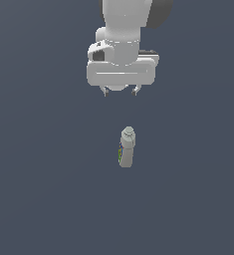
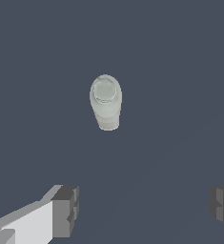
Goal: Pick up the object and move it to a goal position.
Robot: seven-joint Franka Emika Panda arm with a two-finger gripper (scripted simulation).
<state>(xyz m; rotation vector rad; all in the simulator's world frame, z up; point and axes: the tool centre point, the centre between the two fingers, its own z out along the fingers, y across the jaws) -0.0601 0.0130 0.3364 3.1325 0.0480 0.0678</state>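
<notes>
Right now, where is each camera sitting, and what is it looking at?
Exterior view: off the arm, facing the dark floor; it shows the bottle below the white arm and its gripper.
Wrist view: on the wrist, looking down onto the bottle's round cap; two fingertips stand wide apart at the picture's edge.
Shared: both see the bottle standing free and untouched.
</notes>
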